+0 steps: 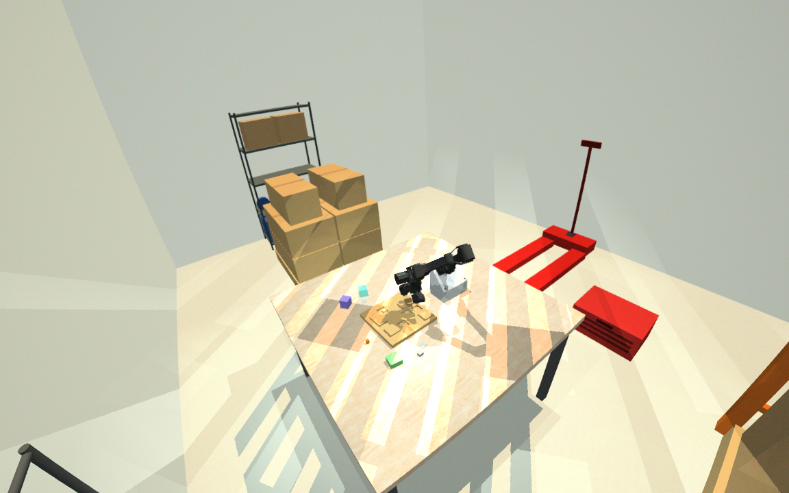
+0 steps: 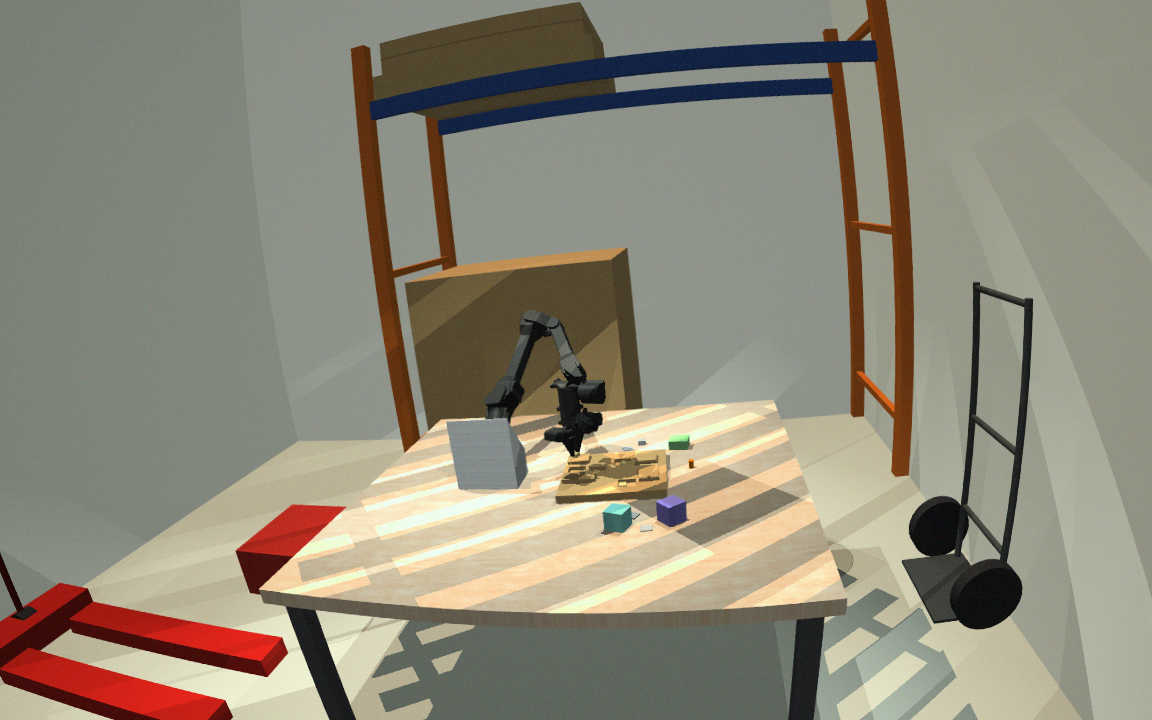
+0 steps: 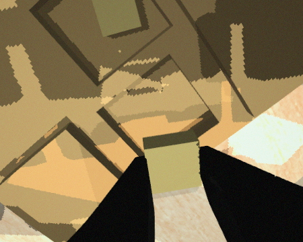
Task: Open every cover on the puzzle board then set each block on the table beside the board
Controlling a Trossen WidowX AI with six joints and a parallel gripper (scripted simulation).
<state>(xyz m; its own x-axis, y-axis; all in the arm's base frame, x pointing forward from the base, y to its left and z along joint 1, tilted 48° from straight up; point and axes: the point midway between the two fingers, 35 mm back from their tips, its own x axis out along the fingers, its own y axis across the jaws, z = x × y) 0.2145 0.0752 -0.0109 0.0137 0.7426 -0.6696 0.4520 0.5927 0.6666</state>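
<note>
My gripper point(image 1: 412, 301) point(image 2: 573, 454) point(image 3: 172, 161) is shut on a small yellow-olive block, seen between the fingers in the wrist view point(image 3: 175, 168). It is held above the edge of the wooden puzzle board point(image 1: 371, 322) point(image 2: 611, 495). A square recess point(image 3: 209, 125) shows just beyond it. Another yellow-olive piece point(image 3: 118, 15) sits in a larger square outline; whether block or knob I cannot tell. A teal block point(image 1: 362, 290) point(image 2: 616, 517), a purple block point(image 1: 345, 301) point(image 2: 670, 510), a green block point(image 1: 394, 359) point(image 2: 678, 442) and a small orange piece point(image 1: 367, 341) point(image 2: 690, 463) lie on the table. Cover positions are unclear.
The grey arm base point(image 1: 448, 287) point(image 2: 486, 454) stands beside the board. Small pale chips point(image 1: 420, 353) point(image 2: 645, 528) lie near the blocks. The table edge point(image 2: 562, 616) bounds the work area. Cartons, shelving, a red pallet jack and a hand truck stand away from it.
</note>
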